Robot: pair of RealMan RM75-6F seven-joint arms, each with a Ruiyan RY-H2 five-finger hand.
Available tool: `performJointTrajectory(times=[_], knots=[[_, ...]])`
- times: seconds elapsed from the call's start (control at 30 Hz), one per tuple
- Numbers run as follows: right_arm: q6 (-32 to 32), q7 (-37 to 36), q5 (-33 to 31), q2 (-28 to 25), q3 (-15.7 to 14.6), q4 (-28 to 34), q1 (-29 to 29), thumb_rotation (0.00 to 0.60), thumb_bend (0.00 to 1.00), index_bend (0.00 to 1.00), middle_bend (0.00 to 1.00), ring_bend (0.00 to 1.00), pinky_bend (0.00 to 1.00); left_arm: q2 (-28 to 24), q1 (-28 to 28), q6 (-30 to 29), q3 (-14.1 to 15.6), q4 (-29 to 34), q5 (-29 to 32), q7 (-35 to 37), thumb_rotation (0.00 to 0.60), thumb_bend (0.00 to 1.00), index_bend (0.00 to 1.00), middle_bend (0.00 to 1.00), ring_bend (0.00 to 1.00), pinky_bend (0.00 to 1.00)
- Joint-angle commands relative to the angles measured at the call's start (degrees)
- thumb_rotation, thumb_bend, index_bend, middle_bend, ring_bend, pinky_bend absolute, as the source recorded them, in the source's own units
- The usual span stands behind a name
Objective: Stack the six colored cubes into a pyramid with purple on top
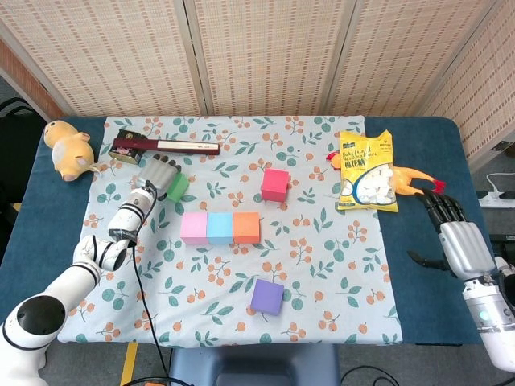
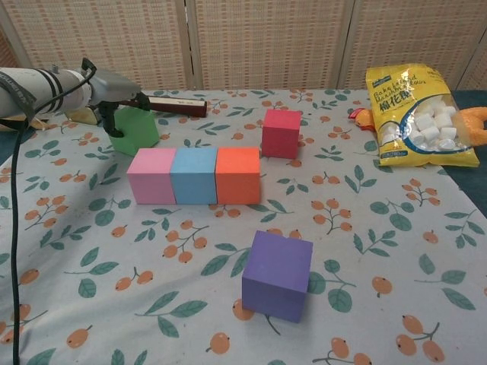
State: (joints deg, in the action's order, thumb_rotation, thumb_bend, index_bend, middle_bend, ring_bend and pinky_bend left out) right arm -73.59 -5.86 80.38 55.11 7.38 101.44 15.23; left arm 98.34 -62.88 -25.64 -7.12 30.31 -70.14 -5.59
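— Reaching across the flowered cloth (image 1: 322,241), the left hand (image 1: 155,173) sits right on the green cube (image 2: 135,129). See it?

— Yes. From the chest view its fingers (image 2: 111,122) drape down over the near-left side of that cube, and the palm leaves most of the top uncovered. It looks like a grip, but I cannot tell whether the cube is lifted or resting on the cloth.

— What lies beyond that hand?

— A dark red flat box (image 1: 165,145), just past the fingertips. Further off to the hand's outer side, on the blue table (image 1: 48,201), is a yellow plush toy (image 1: 68,148).

— And the other cubes?

— Toward the middle from the left hand, a row of three touching one another: pink cube (image 1: 194,227) nearest the hand, then blue cube (image 1: 220,227), then orange cube (image 1: 246,227). The red cube (image 1: 275,184) stands alone, beyond the orange one and apart from it. The purple cube (image 1: 267,297) sits by itself near the front edge, well away from both hands.

— The right hand (image 1: 456,237)?

— Off the cloth, over the bare blue table, palm down, fingers spread and holding nothing. Only the head view shows it. Just beyond its fingertips is a rubber chicken toy (image 1: 412,178), and past that, toward the middle, a yellow bag of marshmallows (image 1: 366,171) lying flat at the cloth's edge.
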Motion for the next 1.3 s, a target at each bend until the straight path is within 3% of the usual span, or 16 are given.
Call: performJointTrajectory(times=[0.03,0.17,0.27,0.47,0.67,0.97,1.13,1.3], knots=[[0.0,0.0,0.1,0.0,0.0,0.0,0.0,0.600,0.00,0.00,0.00,0.00,0.00,0.6,0.2,-1.8,0.0,-1.5,-1.6,3.1,0.600,0.32,0.49,0.43,0.33,0.25],[-0.2,-0.2,0.4,0.0,-0.1,0.0,-0.1,0.600,0.00,0.00,0.00,0.00,0.00,-1.7,0.6,-3.9,-1.4,0.6,-1.6,5.0,0.600,0.32,0.53,0.50,0.40,0.28],[-0.1,-0.5,0.7,0.2,-0.1,-0.2,0.0,0.600,0.00,0.00,0.00,0.00,0.00,-6.9,1.4,-5.9,-3.1,8.6,-0.3,4.3,0.600,0.32,0.57,0.53,0.43,0.28],[0.1,-1.5,2.0,0.9,-0.4,-0.8,0.3,0.600,0.00,0.00,0.00,0.00,0.00,-23.7,4.4,-8.7,-5.7,37.1,6.5,-3.2,0.600,0.33,0.58,0.54,0.46,0.28],[-0.6,-2.3,2.7,1.0,-0.7,-1.0,0.0,0.600,0.00,0.00,0.00,0.00,0.00,-34.9,5.4,-12.8,-4.9,58.2,12.5,-12.6,0.600,0.33,0.56,0.54,0.46,0.28],[-1.5,-3.2,4.0,1.2,-1.2,-1.1,-0.6,0.600,0.00,0.00,0.00,0.00,0.00,-37.6,4.5,-20.3,-2.6,72.2,14.2,-24.4,0.600,0.33,0.54,0.54,0.47,0.28],[-2.3,-3.7,4.4,0.9,-1.3,-1.0,-1.0,0.600,0.00,0.00,0.00,0.00,0.00,-35.5,2.3,-20.7,-0.5,74.0,17.1,-31.0,0.600,0.33,0.52,0.52,0.46,0.28],[-3.0,-4.2,4.6,0.2,-1.0,-0.8,-1.3,0.600,0.00,0.00,0.00,0.00,0.00,-32.4,-0.5,-22.7,1.2,73.5,23.8,-37.7,0.600,0.33,0.48,0.50,0.46,0.27]])
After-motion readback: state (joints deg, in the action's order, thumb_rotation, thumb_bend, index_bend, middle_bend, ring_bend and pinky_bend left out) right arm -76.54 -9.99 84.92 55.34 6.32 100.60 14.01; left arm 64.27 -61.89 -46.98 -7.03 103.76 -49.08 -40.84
